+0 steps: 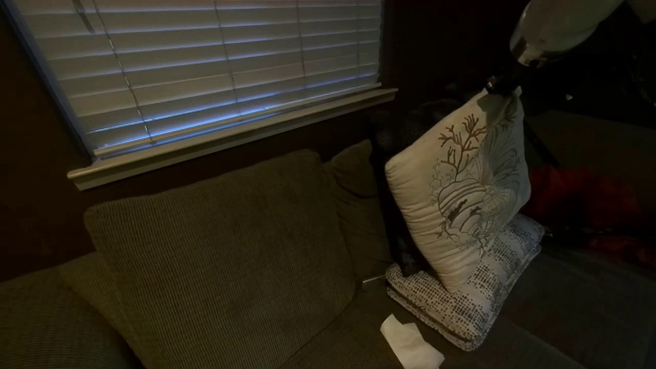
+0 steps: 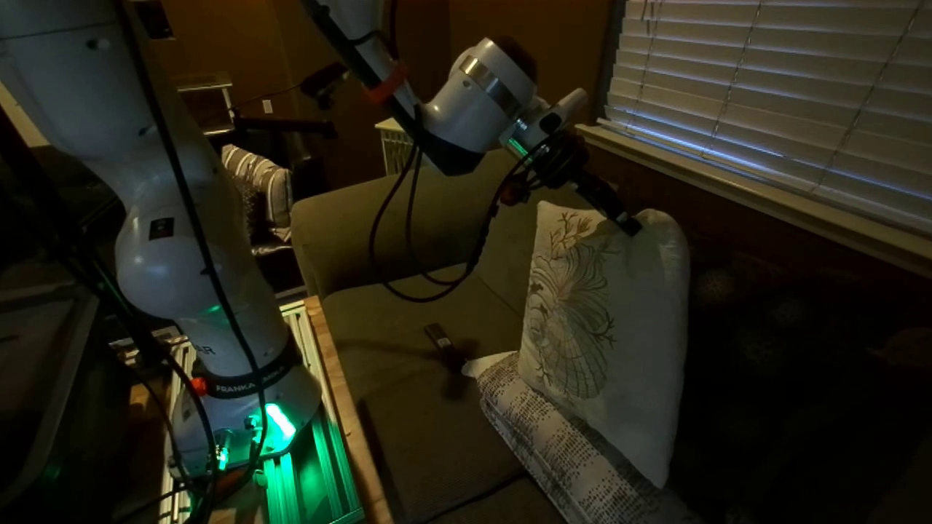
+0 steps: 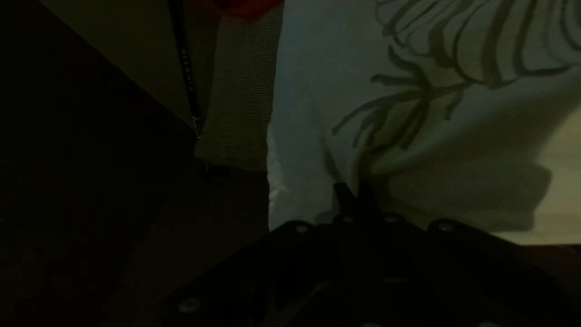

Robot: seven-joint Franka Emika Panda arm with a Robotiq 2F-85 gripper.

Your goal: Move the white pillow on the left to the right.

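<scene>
One white pillow (image 1: pixel 456 189) w/ brown branch stitching, pinched up top by the jaws.
Jaws closed tight on a fold of its fabric nr a corner (wrist view); arm (image 2: pixel 480 94) reaches in from above. Pillow upright but tilted, lower corner over the speckled pillow (image 1: pixel 461 320) lying on the sofa (image 1: pixel 220 256); can't tell if they touch. Dark flower-dotted pillow (image 2: pixel 786 313) just beside it. Also on seat: white cloth or paper (image 1: pixel 410 343) nr the speckled one, + dark remote-like item (image 2: pixel 440 338) in an exterior view.
</scene>
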